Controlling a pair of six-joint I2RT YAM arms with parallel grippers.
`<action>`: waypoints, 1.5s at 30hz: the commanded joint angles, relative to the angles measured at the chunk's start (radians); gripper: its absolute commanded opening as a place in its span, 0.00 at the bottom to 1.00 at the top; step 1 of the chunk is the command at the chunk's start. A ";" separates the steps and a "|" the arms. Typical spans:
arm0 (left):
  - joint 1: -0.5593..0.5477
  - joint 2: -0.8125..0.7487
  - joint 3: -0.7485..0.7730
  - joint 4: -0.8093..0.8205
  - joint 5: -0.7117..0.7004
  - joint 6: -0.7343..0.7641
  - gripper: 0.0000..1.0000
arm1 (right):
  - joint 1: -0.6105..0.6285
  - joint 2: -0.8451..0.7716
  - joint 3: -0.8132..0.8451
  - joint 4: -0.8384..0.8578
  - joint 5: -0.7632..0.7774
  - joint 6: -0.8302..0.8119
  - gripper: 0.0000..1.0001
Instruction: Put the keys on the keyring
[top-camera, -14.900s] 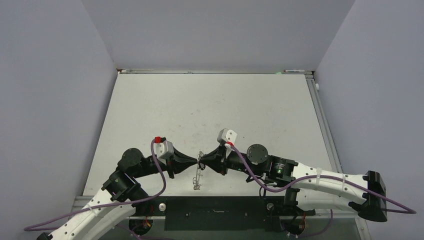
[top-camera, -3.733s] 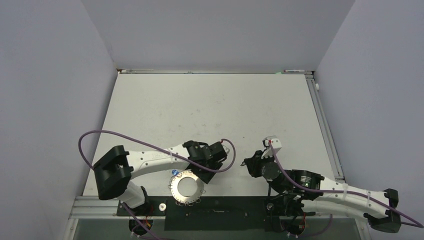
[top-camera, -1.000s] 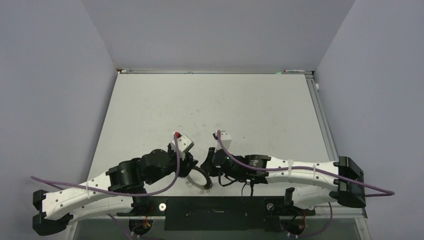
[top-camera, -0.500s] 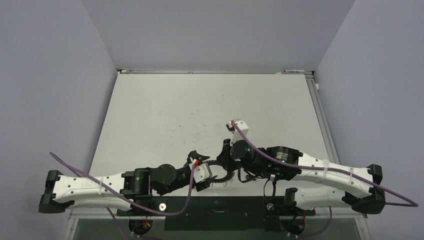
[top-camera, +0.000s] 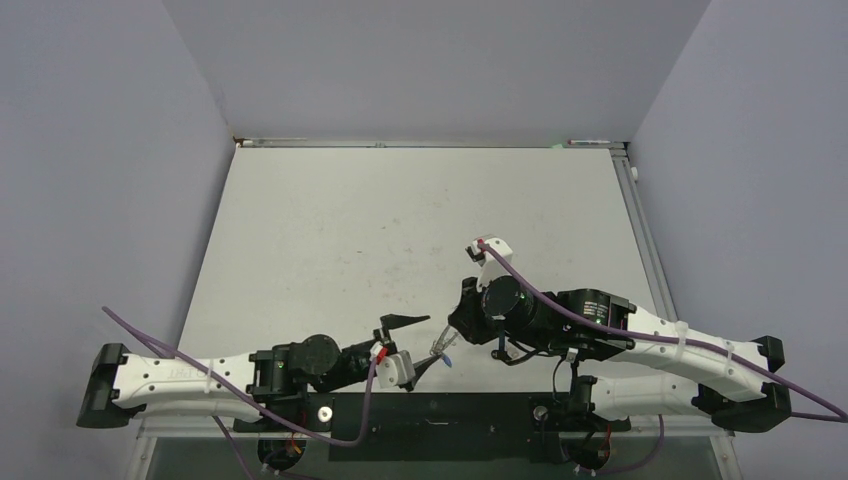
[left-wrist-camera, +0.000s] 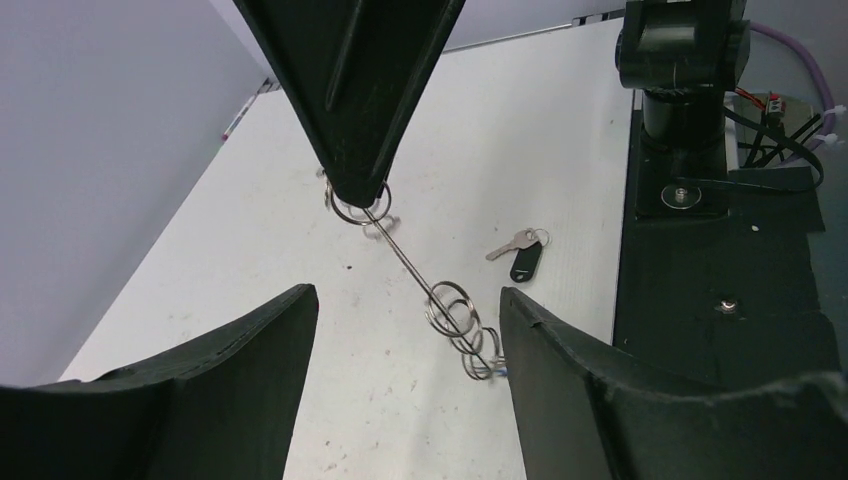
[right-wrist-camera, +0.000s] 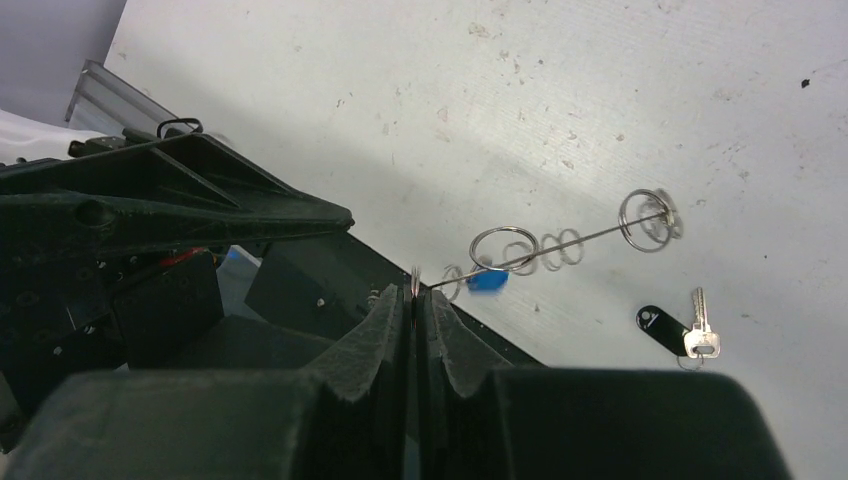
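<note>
My right gripper (right-wrist-camera: 415, 293) is shut on the rim of the keyring (right-wrist-camera: 560, 240), which hangs edge-on over the table as a thin line fringed with wire loops. A blue key (right-wrist-camera: 487, 282) hangs on the keyring near the end away from my right gripper. A black key (right-wrist-camera: 660, 327) with a silver blade lies on the table, apart from the ring. My left gripper (left-wrist-camera: 405, 292) is open, and the keyring (left-wrist-camera: 410, 265) runs down between its fingers without touching the left one. From above, the keyring (top-camera: 437, 350) and the blue key (top-camera: 447, 359) sit between the left gripper (top-camera: 425, 342) and the right gripper (top-camera: 452, 335).
The black key (left-wrist-camera: 524, 264) lies close to the table's near edge. A black base plate (top-camera: 430, 425) with bolts runs along that edge, and the right arm's base post (left-wrist-camera: 685, 80) stands on it. Grey walls close in the table on three sides.
The left gripper has opened and moved a little toward the middle. The right arm has swung right with the keyring, which now hangs edge-on instead of lying flat.
</note>
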 joint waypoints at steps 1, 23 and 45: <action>-0.003 0.027 -0.007 0.183 0.034 0.060 0.63 | 0.010 -0.011 0.054 -0.005 -0.028 -0.009 0.05; -0.003 0.162 -0.011 0.351 -0.013 0.092 0.39 | 0.050 -0.001 0.067 0.002 -0.039 0.028 0.05; -0.003 0.154 -0.040 0.382 0.016 0.119 0.23 | 0.069 0.038 0.107 -0.022 -0.028 0.043 0.05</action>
